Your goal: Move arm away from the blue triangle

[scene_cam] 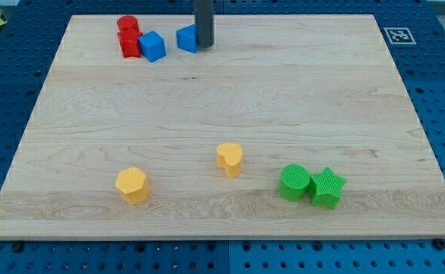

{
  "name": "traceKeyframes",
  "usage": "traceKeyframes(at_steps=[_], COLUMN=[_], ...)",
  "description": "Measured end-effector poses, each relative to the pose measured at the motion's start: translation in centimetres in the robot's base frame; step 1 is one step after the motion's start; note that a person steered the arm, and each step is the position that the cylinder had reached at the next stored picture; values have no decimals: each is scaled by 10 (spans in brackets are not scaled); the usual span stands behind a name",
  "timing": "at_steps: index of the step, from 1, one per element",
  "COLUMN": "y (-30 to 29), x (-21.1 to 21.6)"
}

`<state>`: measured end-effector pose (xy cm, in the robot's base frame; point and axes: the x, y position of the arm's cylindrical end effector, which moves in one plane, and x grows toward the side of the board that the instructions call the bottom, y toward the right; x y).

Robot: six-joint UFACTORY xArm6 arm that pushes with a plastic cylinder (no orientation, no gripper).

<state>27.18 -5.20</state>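
- You've got my tip (205,46) down near the top edge of the wooden board (222,129), a little left of the middle of that edge
- Look just to its left: the blue triangle (187,38) sits right against the rod, touching or as good as touching, with its right side hidden behind the rod
- The tool is a bare dark rod, so it has no jaws; it grips nothing and only stands beside the block
- Further left along the top edge you see a blue cube (152,46), near the triangle but apart from it
- Pressed against that cube's left side is a red block (128,36), towards the top left corner; its exact shape is hard for you to read from here
- Down towards the bottom edge, a yellow block (131,185) with flat sides sits left of centre
- A second yellow block (229,159), heart-like, stands near the middle, up and to the right of the first
- Towards the bottom right corner you find a green cylinder (294,182) and a green star (328,187), side by side and touching
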Motion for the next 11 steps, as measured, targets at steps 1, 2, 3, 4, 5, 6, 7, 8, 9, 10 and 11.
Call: traceKeyframes(at_steps=[1,2,3,4,5,6,7,8,9,10,11], y=[-49,-80,-53,7,46,48,57,98,120,120,115], x=[-11,-22,-42,-64,-65,-65,-55,-9,17,17,28])
